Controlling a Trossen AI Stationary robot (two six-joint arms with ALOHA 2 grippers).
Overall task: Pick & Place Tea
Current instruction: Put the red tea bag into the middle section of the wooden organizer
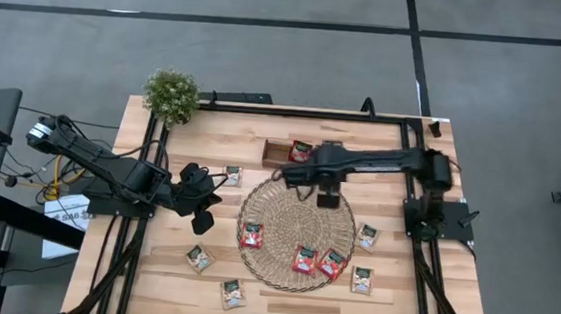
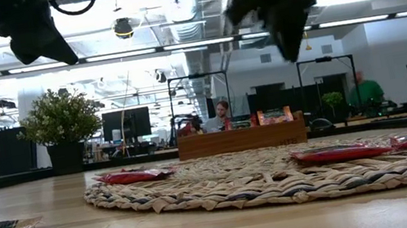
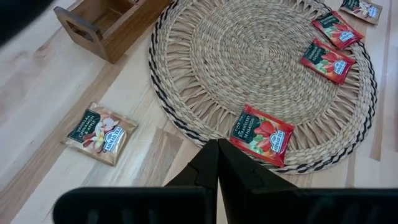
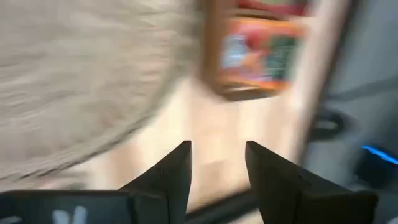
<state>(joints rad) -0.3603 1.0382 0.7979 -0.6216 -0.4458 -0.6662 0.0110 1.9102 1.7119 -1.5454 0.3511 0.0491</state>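
Overhead, the right hand (image 1: 297, 181) hangs empty by the tray (image 1: 279, 153), which holds two sachets; others lie on the mat (image 1: 296, 230) and tabletop (image 1: 450, 291). Its wrist view shows fingers apart. The left hand (image 3: 217, 163), fingers together, waits near a sachet (image 3: 262, 134). Likely between picks: descend on another sachet.

The woven mat (image 1: 295, 230) lies at the middle of the counter (image 1: 151, 267). Three sachets rest on it: one (image 1: 251, 236) at its left part, two (image 1: 305, 259) (image 1: 331, 264) side by side toward its front. The wooden tray (image 1: 279, 154) sits just behind the mat, two sachets (image 1: 301, 151) in it. Loose sachets lie left (image 1: 232, 175), front-left (image 1: 199, 259) (image 1: 233, 294) and right (image 1: 366, 237) (image 1: 361, 280) of the mat. A potted plant (image 1: 171, 93) stands at the back-left corner.
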